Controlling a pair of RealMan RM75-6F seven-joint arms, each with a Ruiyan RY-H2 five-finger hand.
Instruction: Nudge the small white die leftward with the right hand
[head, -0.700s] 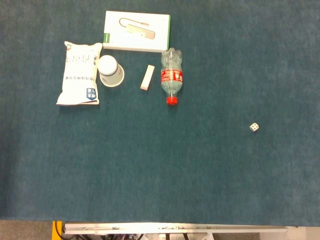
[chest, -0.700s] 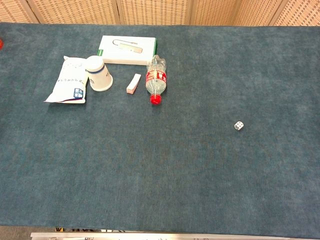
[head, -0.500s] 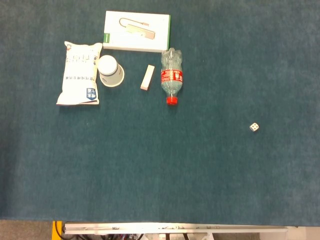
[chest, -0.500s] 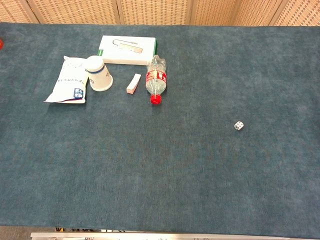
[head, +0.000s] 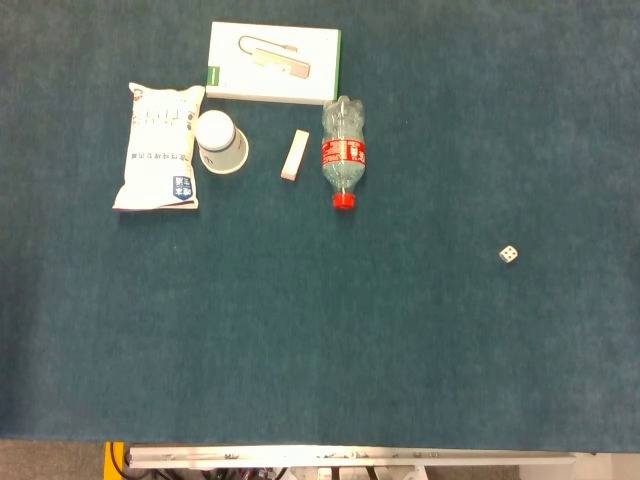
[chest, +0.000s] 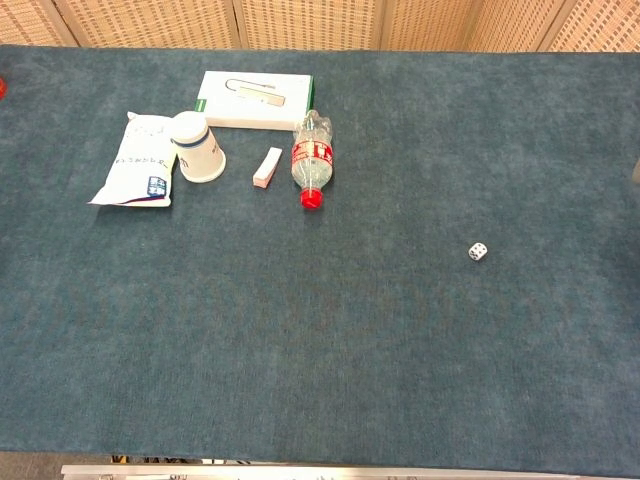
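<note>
Small white die (head: 509, 254) alone on the right of the blue-carpeted table (head: 320, 340) (a cube, no long axis; edges slightly askew), well apart from the plastic bottle (head: 344, 153) near the middle, cap pointing nearward; neither hand in view.

The pips of the die (head: 509, 254) are showing too small to count; a red object (chest: 2, 88) is being cropped at the chest view's left edge.

Blue-carpeted worktop (head: 420, 380)
Snack bag (head: 159, 145), paper cup (head: 221, 142), white box (head: 274, 62), small white block (head: 295, 155), lying bottle (head: 344, 151); white die (head: 509, 254) well apart.
</note>
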